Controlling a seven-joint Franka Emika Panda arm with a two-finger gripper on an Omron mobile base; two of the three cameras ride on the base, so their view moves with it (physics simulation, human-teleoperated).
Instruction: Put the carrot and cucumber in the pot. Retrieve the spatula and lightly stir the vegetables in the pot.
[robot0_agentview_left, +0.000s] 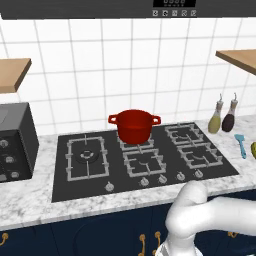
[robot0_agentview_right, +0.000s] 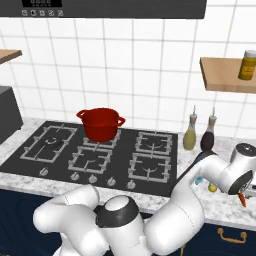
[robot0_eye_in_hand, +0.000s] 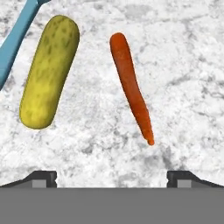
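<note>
In the hand view the orange carrot (robot0_eye_in_hand: 131, 87) lies on the marble counter, its thin tip pointing toward my fingers. To its left lies the yellow-green cucumber (robot0_eye_in_hand: 50, 72), and the light-blue spatula (robot0_eye_in_hand: 15, 41) crosses the upper left corner. My gripper (robot0_eye_in_hand: 112, 179) hovers above them, open, with nothing between its widely spaced fingertips (robot0_eye_in_hand: 41, 178). The red pot (robot0_agentview_left: 135, 125) stands on a back burner of the stove, well to the left. From the left base camera the spatula (robot0_agentview_left: 241, 145) and cucumber (robot0_agentview_left: 254, 149) show at the counter's right edge. From the right base camera the carrot (robot0_agentview_right: 243, 200) peeks out under the wrist.
Two pale-topped bottles (robot0_agentview_left: 222, 117) stand against the tiled wall right of the black stove (robot0_agentview_left: 90, 185). A dark appliance (robot0_agentview_left: 15, 142) sits on the counter at far left. Wooden shelves hang on both sides; the right one carries a yellow jar (robot0_agentview_right: 247, 65).
</note>
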